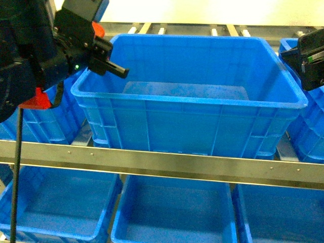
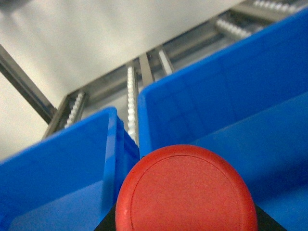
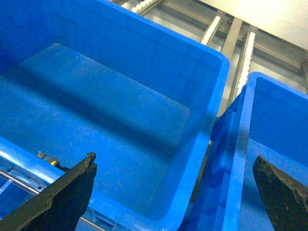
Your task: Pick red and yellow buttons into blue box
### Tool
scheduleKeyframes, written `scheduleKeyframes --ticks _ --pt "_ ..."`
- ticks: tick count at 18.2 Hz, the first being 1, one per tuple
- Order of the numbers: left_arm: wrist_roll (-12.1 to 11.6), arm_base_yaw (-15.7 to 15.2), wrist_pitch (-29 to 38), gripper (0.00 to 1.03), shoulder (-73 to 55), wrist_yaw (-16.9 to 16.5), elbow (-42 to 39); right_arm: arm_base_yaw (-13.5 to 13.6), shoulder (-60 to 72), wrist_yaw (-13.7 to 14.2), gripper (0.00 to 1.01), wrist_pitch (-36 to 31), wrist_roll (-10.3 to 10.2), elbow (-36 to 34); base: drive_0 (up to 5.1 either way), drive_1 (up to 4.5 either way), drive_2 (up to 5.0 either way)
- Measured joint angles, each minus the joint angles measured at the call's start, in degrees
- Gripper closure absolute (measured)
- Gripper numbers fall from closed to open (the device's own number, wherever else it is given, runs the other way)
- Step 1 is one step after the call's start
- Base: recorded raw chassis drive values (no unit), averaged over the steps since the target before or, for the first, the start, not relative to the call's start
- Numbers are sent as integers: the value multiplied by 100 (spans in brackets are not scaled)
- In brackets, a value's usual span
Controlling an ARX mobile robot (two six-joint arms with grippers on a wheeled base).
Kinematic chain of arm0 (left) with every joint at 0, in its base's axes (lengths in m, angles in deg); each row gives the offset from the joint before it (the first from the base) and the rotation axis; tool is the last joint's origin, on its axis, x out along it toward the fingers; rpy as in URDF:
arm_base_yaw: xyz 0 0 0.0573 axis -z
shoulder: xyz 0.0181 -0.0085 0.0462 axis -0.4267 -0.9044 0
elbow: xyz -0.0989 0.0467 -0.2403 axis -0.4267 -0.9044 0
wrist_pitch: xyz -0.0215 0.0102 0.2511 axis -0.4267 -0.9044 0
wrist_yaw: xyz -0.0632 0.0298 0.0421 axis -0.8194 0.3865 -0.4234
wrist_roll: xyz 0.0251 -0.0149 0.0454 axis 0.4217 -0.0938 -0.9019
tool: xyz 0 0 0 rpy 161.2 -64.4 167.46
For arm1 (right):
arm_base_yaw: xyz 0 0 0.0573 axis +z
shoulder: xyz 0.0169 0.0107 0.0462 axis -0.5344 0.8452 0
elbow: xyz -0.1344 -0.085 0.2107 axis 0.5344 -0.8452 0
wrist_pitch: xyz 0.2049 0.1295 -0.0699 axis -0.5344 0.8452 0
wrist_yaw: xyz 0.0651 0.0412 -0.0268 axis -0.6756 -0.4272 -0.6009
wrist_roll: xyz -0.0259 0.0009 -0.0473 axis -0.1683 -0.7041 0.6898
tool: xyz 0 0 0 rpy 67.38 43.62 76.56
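Observation:
The blue box (image 1: 202, 121) stands in the middle of the upper shelf, and the yellow button shows on its floor by the near wall. My left gripper (image 1: 109, 58) hovers over the box's left rim, shut on the red button (image 2: 186, 192). The button's red cap fills the bottom of the left wrist view and hides the fingers, with the box wall (image 2: 216, 91) behind it. My right gripper (image 1: 310, 58) hangs at the box's right rim. It stands open (image 3: 174, 161), straddling the gap between the box rim (image 3: 221, 62) and the neighbouring crate, with nothing between its fingers. The yellow button is partly hidden behind the box's near rim.
More blue crates flank the box on the left (image 1: 45, 119) and on the right (image 1: 311, 131). A metal shelf rail (image 1: 167, 162) runs across in front, with several blue crates (image 1: 172, 212) on the shelf below. Roller tracks (image 2: 130, 101) run behind.

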Motion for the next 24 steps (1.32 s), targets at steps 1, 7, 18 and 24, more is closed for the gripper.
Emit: scheduleKeyframes --ticks 1,7,18,24 --pt "-11 -13 -212 79 -245 -7 262 2 0 0 3 0 0 0 0 0 0" --pt "103 122 -608 59 -680 -50 960 0 0 2 3 0 4 0 0 0 0" --pt "76 140 -68 5 -385 -195 345 0 0 2 3 0 9 0 0 0 0" --pt "-201 -28 1488 5 1303 -404 -1917 0 0 0 3 0 9 0 0 0 0"
